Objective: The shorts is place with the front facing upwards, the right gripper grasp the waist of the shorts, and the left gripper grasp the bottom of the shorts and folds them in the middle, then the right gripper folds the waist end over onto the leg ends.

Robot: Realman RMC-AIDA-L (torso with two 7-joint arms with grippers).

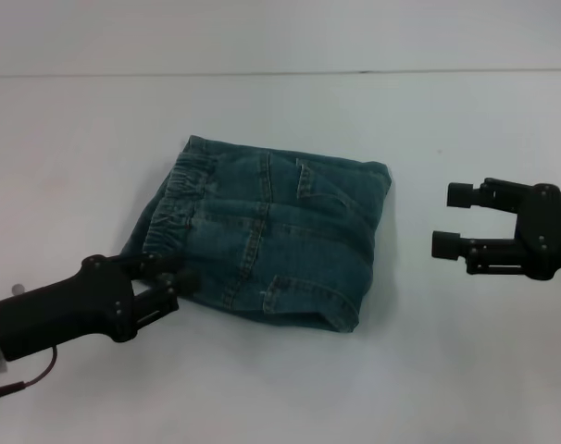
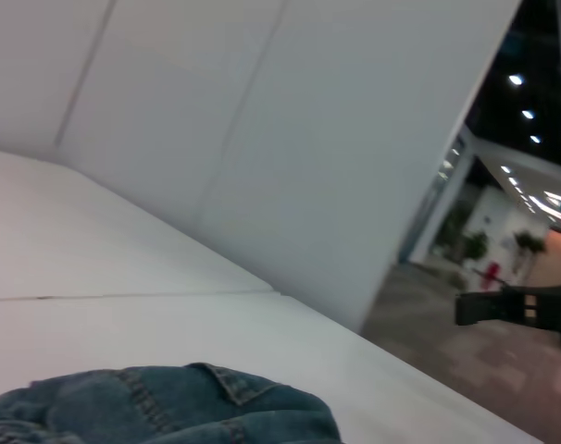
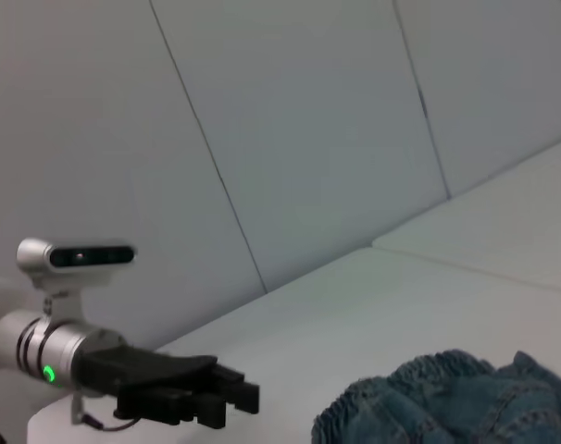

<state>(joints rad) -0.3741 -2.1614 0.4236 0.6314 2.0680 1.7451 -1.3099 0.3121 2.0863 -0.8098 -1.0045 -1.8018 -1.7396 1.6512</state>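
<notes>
Shorts (image 1: 267, 242) lie mid-worktop (image 1: 466, 370) as a compact folded block, waistband on its left side, so both folds look done; only retreat left, I'd judge. Left gripper (image 1: 174, 277) hovers above the near-left waistband corner, not touching cloth; fingers look nearly closed, but they pinch no denim. Right gripper (image 1: 454, 220) hovers well right, fingers spread, holding nothing. Bare worktop on all sides.

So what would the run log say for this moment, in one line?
shorts: folded, on table | left gripper: above waistband corner | right gripper: open, apart from shorts
</notes>
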